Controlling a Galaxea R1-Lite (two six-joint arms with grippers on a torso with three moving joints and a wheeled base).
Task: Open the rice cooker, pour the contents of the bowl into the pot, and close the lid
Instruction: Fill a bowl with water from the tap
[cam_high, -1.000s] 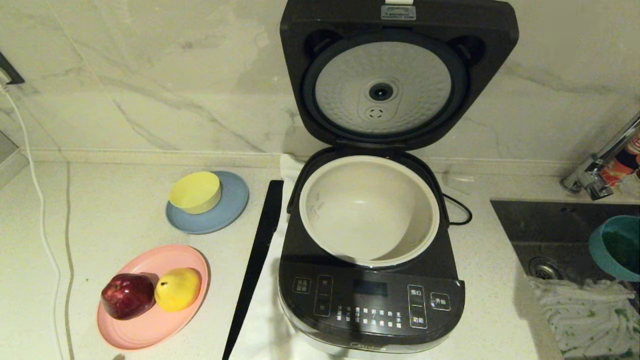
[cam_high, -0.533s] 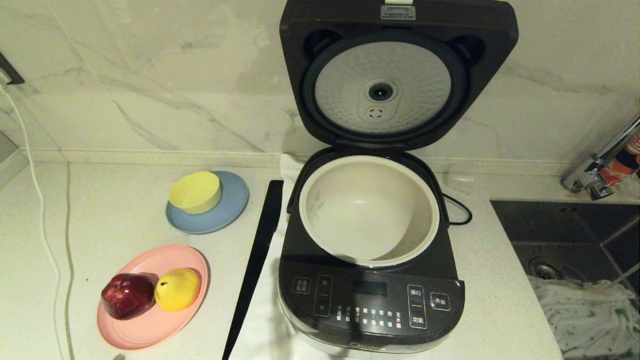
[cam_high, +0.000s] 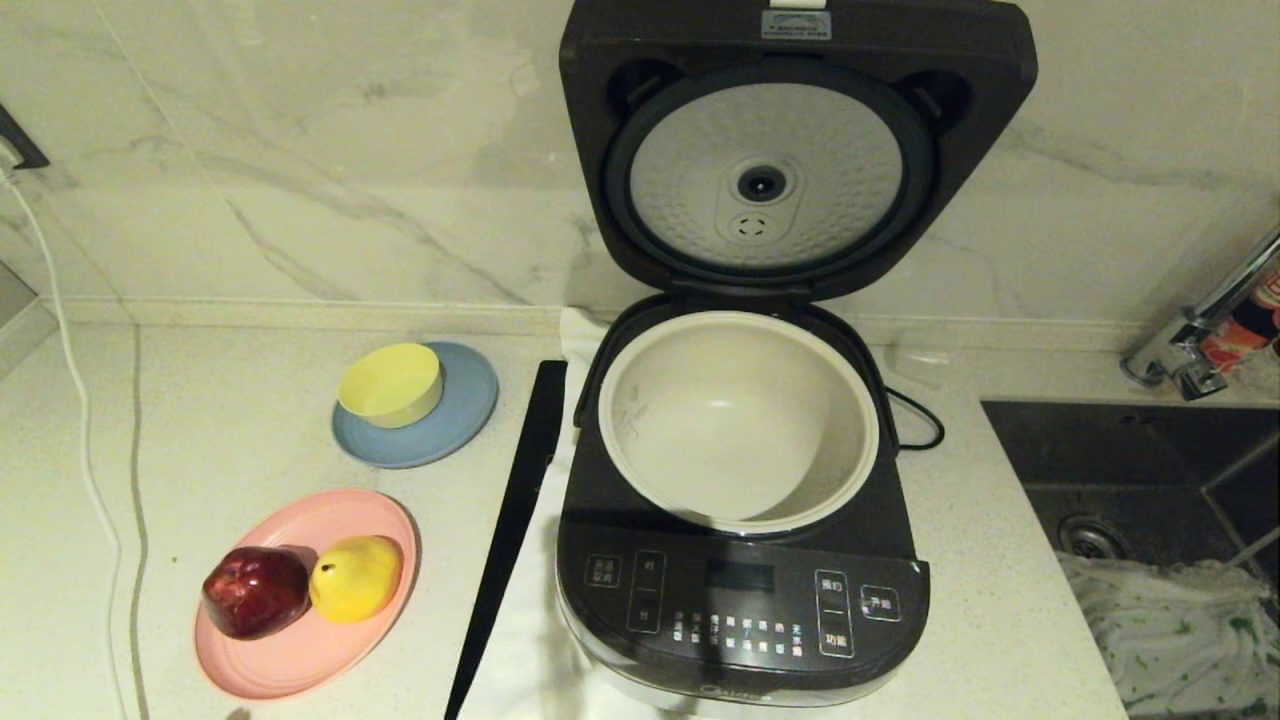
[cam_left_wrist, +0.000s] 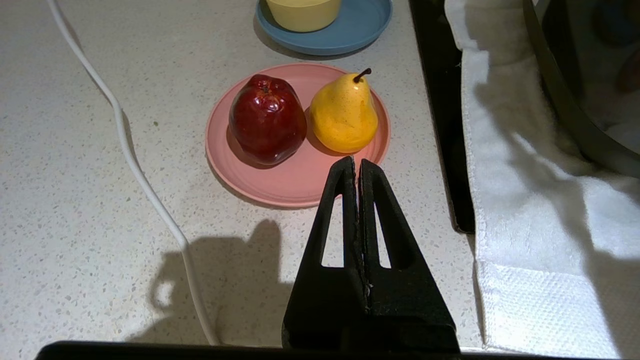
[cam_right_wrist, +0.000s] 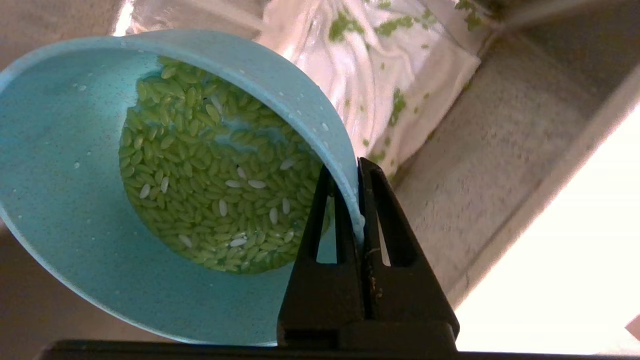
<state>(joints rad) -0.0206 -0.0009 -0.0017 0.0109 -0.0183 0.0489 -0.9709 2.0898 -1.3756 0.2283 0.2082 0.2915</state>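
Head view, lower left: pink plate carrying a red apple and a yellow pear. Above it, a yellow bowl sits on a grey-blue plate. White cable runs down the left edge of the frame.

Left gripper: seen only in its wrist view, jaws pressed together on nothing, hovering over the counter just at the pink plate's near rim. Idle, by the look of it.

Centre: the rice cooker stands on a white towel, a black strip lying along its left side. The lid is fully up against the wall, dimpled silver plate facing out. The pot is seated and shows no grains.

Right: sink with a faucet at upper right; a green-flecked cloth at lower right.

Right gripper: outside the head view. Its wrist view shows the jaws pinching the rim of the bowl, which is tilted, above the flecked cloth. The contents, wet green grains with a few white ones, lie pooled in the bowl's bottom.

Judgement: opening is done; the carry-to-pour step is in hand. Next move calls for bringing the bowl over the pot's mouth, keeping it level enough not to spill, then tipping it.
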